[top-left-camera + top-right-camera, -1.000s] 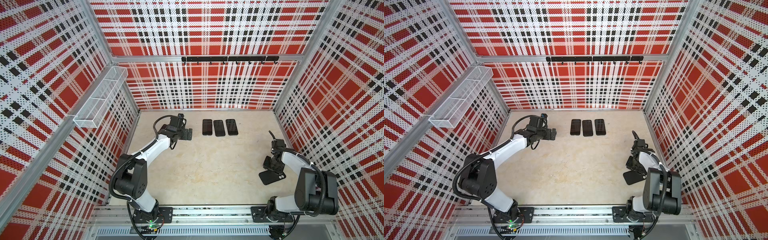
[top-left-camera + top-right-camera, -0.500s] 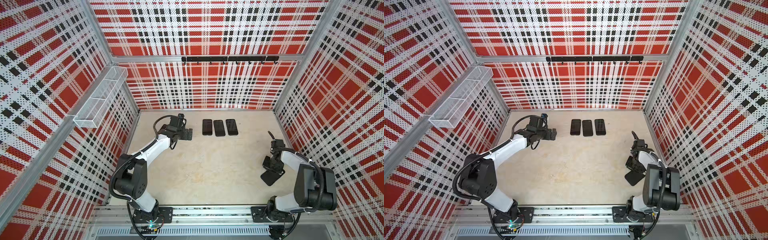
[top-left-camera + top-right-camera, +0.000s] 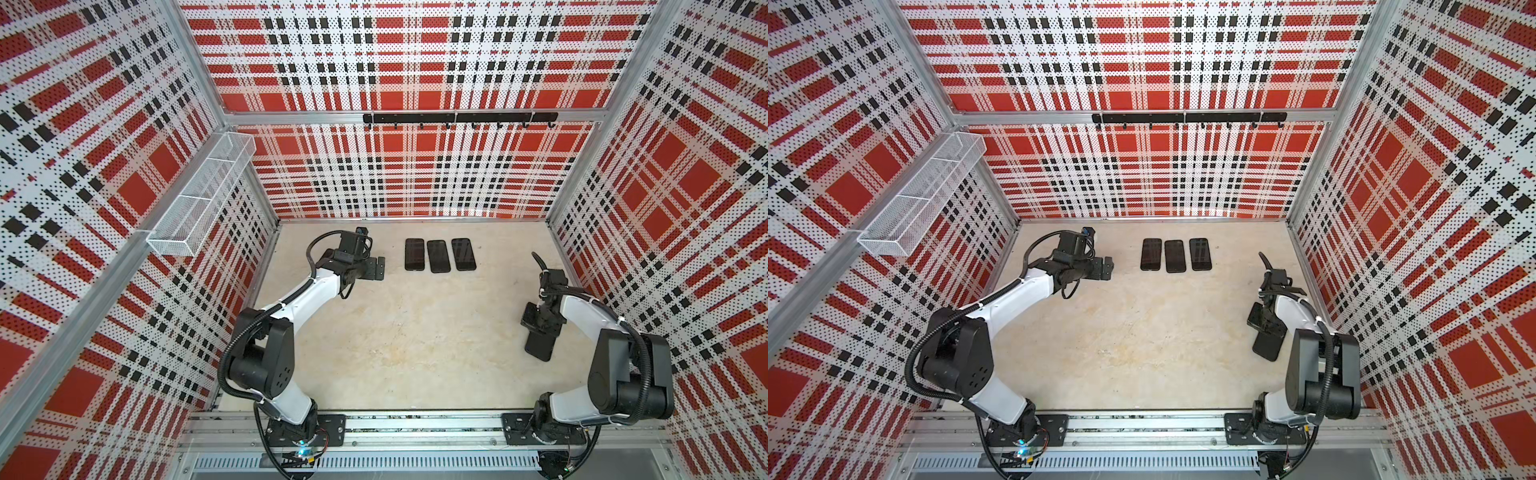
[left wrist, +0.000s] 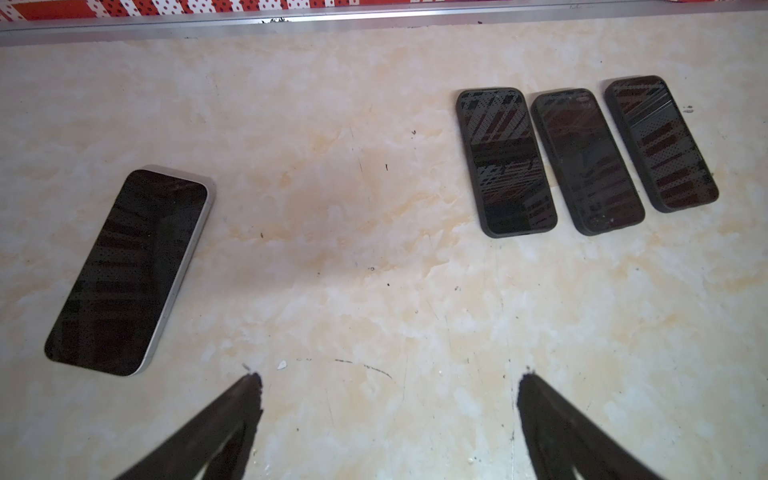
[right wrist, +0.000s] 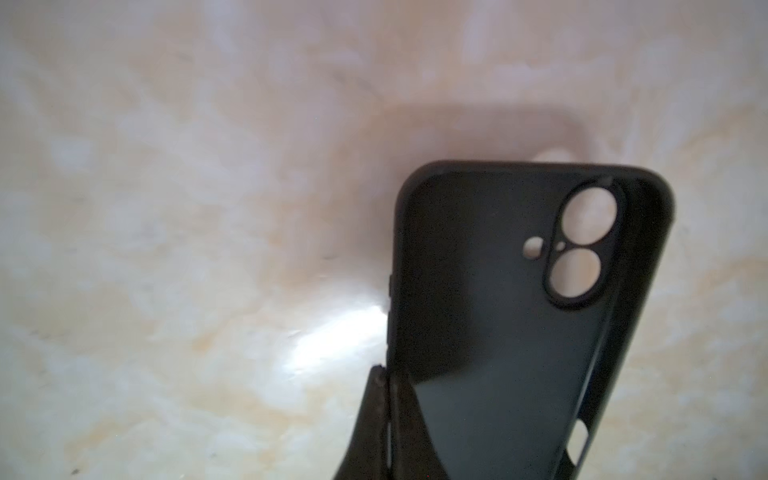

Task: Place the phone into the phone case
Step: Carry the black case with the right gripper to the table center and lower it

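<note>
A bare phone with a dark screen and a silver edge lies flat on the marbled table; my left wrist hides it in both top views. My left gripper hovers open beside it with nothing between its fingers. At the right side of the table my right gripper is shut on one long side wall of the empty black phone case. The case's open inside and camera cut-outs face the right wrist camera. Its far end hangs above the table and casts a shadow.
Three dark phones in black cases lie side by side near the back wall. A white wire basket hangs on the left wall. A black hook rail runs along the back wall.
My right gripper has closed on the case's side wall. The case has swung from a slanted lie to point toward the front and has come up off the table. The left arm has not moved.
</note>
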Action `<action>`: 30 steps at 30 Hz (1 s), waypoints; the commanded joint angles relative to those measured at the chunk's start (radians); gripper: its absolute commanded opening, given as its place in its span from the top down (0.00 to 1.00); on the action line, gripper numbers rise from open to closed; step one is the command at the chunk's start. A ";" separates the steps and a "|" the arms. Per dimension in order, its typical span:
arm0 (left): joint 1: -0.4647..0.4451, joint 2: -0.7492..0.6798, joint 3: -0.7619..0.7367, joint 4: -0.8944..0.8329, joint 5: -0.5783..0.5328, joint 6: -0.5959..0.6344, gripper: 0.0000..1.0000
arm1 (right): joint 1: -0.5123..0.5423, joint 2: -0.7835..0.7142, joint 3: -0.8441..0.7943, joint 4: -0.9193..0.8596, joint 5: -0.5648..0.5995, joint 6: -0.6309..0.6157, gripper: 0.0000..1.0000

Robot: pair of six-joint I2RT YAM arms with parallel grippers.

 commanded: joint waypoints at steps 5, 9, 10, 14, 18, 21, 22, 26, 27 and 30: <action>0.061 -0.023 0.034 -0.003 0.011 -0.011 0.02 | 0.227 0.025 0.197 -0.035 -0.155 -0.172 1.00; 0.090 -0.011 0.035 -0.005 -0.005 -0.011 0.02 | 0.391 0.078 0.287 -0.036 -0.168 -0.330 1.00; 0.116 -0.008 0.037 -0.008 -0.009 -0.011 0.02 | 0.426 0.104 0.318 -0.054 -0.167 -0.370 1.00; 0.166 0.002 0.042 -0.014 -0.007 -0.010 0.02 | 0.509 0.194 0.404 -0.099 -0.221 -0.551 0.98; 0.213 0.009 0.045 -0.020 -0.014 -0.007 0.02 | 0.582 0.198 0.356 -0.065 -0.275 -0.955 1.00; 0.239 0.022 0.054 -0.034 -0.039 0.003 0.02 | 0.599 0.179 0.306 -0.056 -0.297 -1.235 1.00; 0.245 0.026 0.053 -0.036 -0.049 0.008 0.02 | 0.603 0.184 0.306 -0.073 -0.303 -1.324 1.00; 0.260 0.041 0.054 -0.040 -0.072 0.015 0.02 | 0.635 0.275 0.378 -0.143 -0.254 -1.413 1.00; 0.260 0.045 0.054 -0.041 -0.077 0.016 0.02 | 0.646 0.307 0.402 -0.159 -0.242 -1.409 1.00; 0.259 0.059 0.058 -0.048 -0.079 0.020 0.02 | 0.688 0.367 0.427 -0.142 -0.191 -1.414 1.00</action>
